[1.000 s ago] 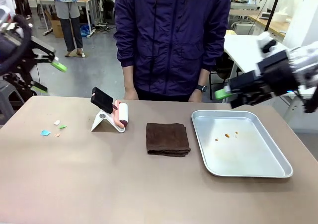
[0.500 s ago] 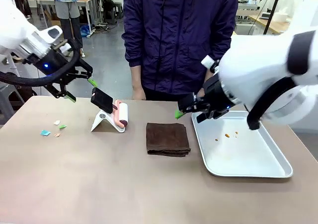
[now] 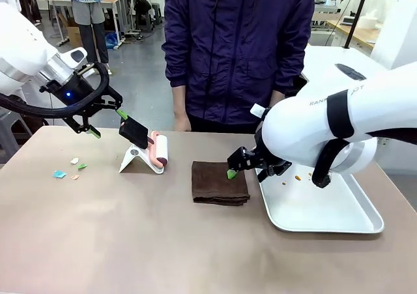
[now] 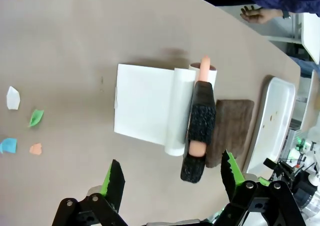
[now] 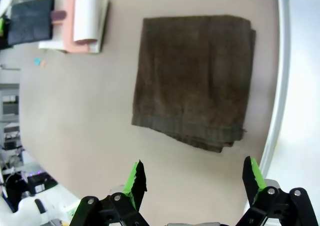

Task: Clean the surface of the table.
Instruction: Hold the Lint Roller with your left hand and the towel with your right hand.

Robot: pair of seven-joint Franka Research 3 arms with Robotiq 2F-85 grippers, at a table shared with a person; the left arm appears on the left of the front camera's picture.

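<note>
Table: we see its brownish top (image 3: 130,242) span the front view, with a person (image 3: 238,46) at the far edge.
Left gripper (image 4: 171,173): fingers spread and empty, above the lint roller (image 4: 197,121) on its white stand (image 4: 142,103).
Right gripper (image 5: 194,176): fingers spread and empty, at the edge of the folded brown cloth (image 5: 195,78), beside the metal tray (image 5: 300,85).
Paper scraps (image 3: 71,167): we count a few on the table, left of the stand.

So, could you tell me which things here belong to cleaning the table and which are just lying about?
Job in hand: the table, paper scraps, lint roller on its white stand, folded brown cloth; probably the metal tray, holding a few crumbs.
Lying about: the white-topped table behind the person; workbenches farther back.
</note>
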